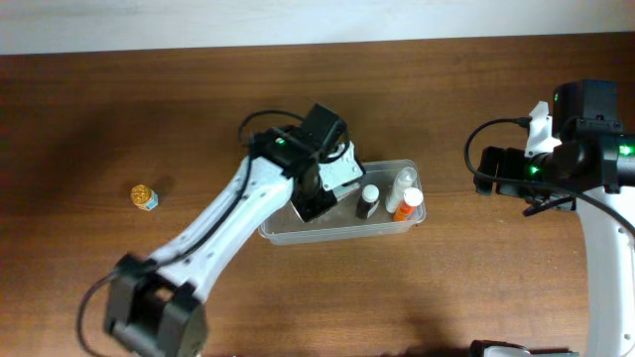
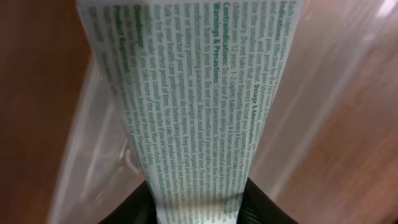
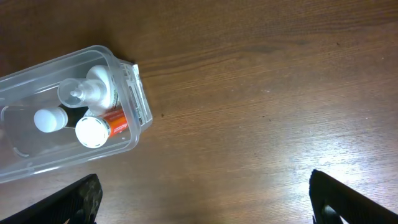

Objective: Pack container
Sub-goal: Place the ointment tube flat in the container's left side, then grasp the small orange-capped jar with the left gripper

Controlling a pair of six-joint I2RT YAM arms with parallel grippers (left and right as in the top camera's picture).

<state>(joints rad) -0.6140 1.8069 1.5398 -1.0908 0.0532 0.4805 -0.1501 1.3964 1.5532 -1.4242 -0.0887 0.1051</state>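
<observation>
Counter (image 1: 119, 109) is bare brown wood. The container (image 1: 342, 232) sits mid-counter, long axis tilted slightly. My left arm reaches over its left half. Left fingers (image 2: 258, 208) are clamped on the bottom end of a flat white box (image 2: 193, 93) with green print, which hangs over the clear tub floor. Right fingers (image 3: 345, 199) are spread wide and holding nothing, parked well off to the right. Three bottles (image 1: 400, 188) stand bunched at the container's right end, and a small yellow jar (image 1: 144, 197) sits far left on the counter, not packed yet. My read is that I'm placing the box. Plan: go low inside the walls, lay it flat along the free left side clear of the bottles, then let go only once it rests on the floor, so it can't bounce out
</observation>
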